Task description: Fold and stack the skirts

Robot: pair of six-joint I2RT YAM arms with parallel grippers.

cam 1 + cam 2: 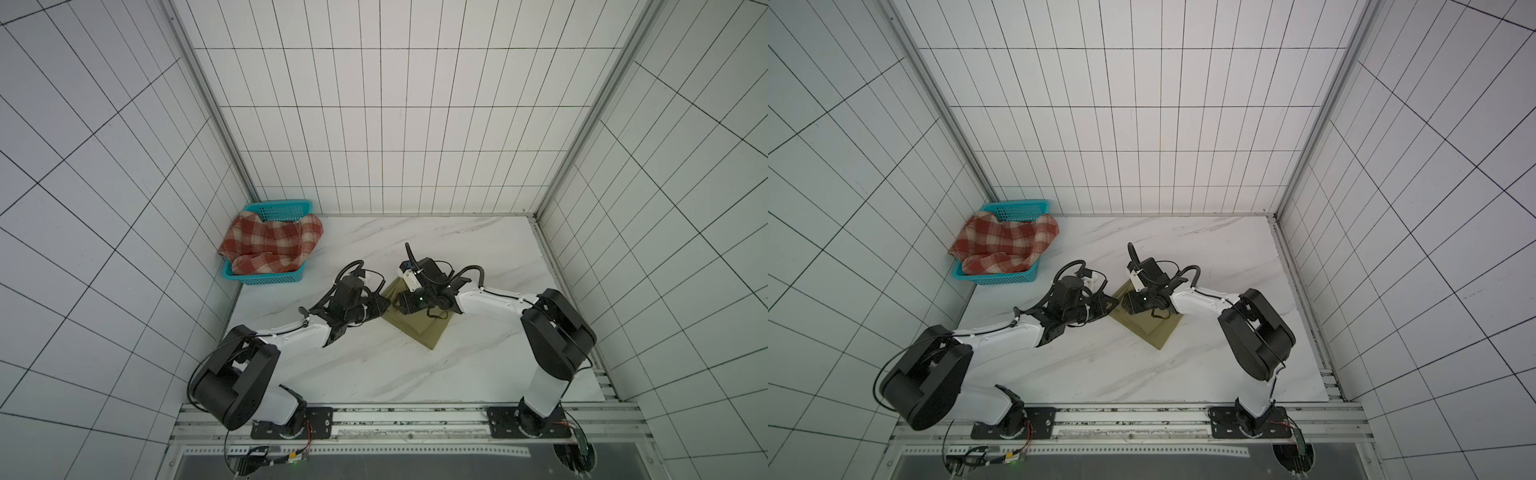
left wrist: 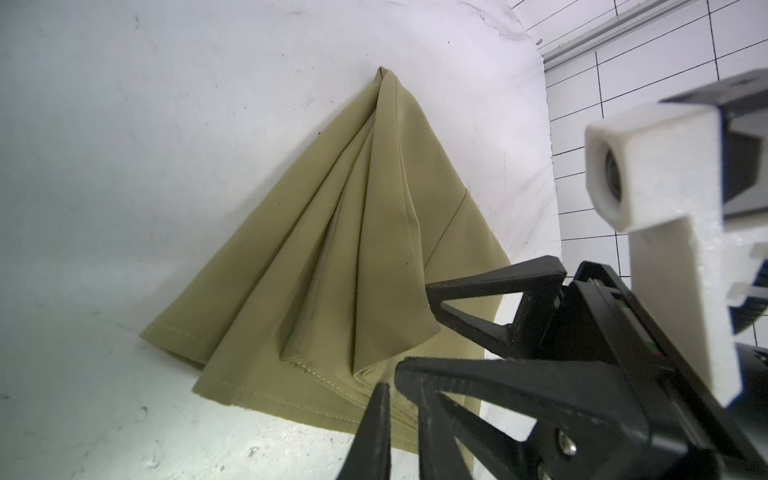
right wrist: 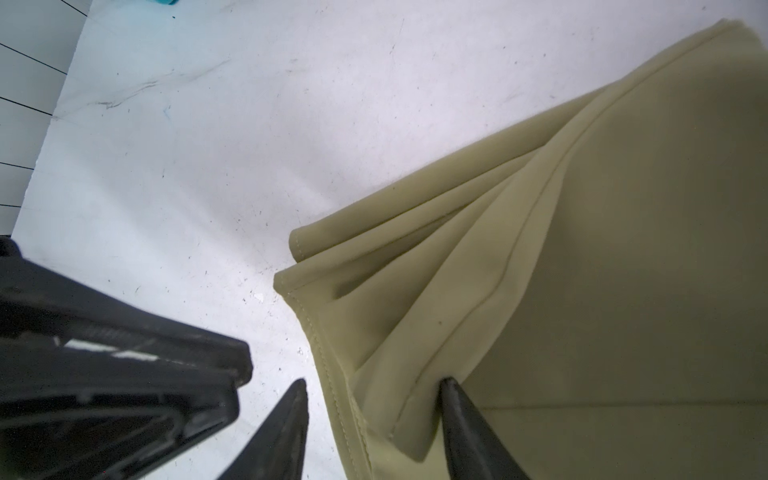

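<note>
At the centre of both top views, the olive skirt (image 1: 419, 332) lies on the marble table (image 1: 457, 374). It is folded into a layered wedge, with loose pleats fanning toward its stitched hem. Both arms meet over its upper left corner.

Right gripper (image 3: 374, 384): jaws apart, straddling the hemmed corner. One fingertip (image 3: 457, 407) rests on a fold and its partner is over bare table, so nothing is clamped.

Left gripper (image 3: 244, 382): fingers nearly together, just beside the cloth, holding nothing that I can see.

At the upper left of the table, the plaid skirt (image 1: 270, 245) sits crumpled in the teal basket (image 1: 266, 279), spilling over its rims, not yet folded.

Handling, as judged from where I stand: the olive fabric looks thin, smooth and limp. It should be light to lift but apt to slide, and its layers would likely slip apart if only the top one is pinched. A hold through all layers at a hem corner seems safest. The plaid looks thicker and bulkier, yet less slippery. Its edge draped over the basket's right rim offers the readiest hold.
</note>
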